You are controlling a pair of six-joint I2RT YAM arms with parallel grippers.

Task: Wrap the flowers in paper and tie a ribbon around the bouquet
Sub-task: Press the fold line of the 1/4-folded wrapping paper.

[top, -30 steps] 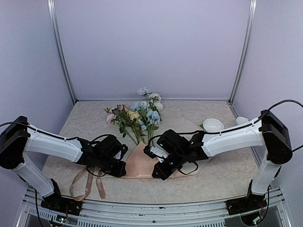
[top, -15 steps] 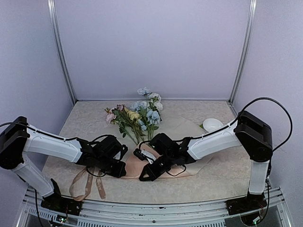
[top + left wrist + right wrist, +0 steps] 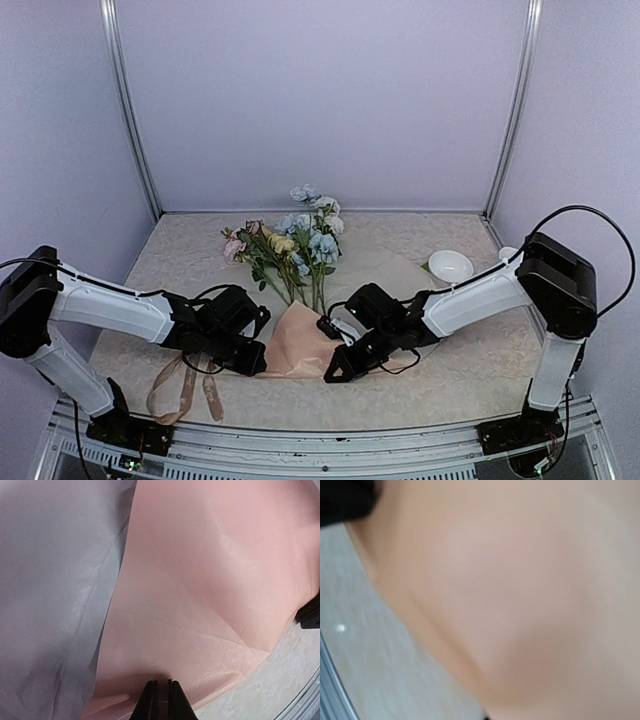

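Wrapping is under way but far from finished, as I read it. The bunch of small yellow, pink, pale blue and white flowers [image 3: 290, 245] on long thin green stems lies on pale wrapping paper spread over the mottled beige table [image 3: 200, 260], with the blooms pointing away from the arms. Only the stem ends reach the large thin peach-pink sheet of paper [image 3: 300, 348]. The paper is humped up and partly folded near the front edge, between the two arms. It is not a cone yet, and nothing closes around the stems.

The left gripper [image 3: 252, 357] sits at the sheet's left side. In its wrist view the two black fingers [image 3: 152, 700] stand almost together right at a creased edge, so it appears to be pinching the paper. Beside the peach surface in that view is a paler, greyish crinkled layer [image 3: 50, 605], the pale paper under the flowers.

The right gripper [image 3: 337, 368] is low near the middle of the sheet's front edge with its jaws shut. Its own view is a peach blur, so I cannot tell whether any paper is caught between them.

The long narrow beige-tan fabric ribbon [image 3: 180, 392] lies in loose loops near the left arm, well apart from the flowers. Rolling the sheet round the stems and all of the tying seem to be left to do. A small white bowl [image 3: 450, 265] stands off to the right.
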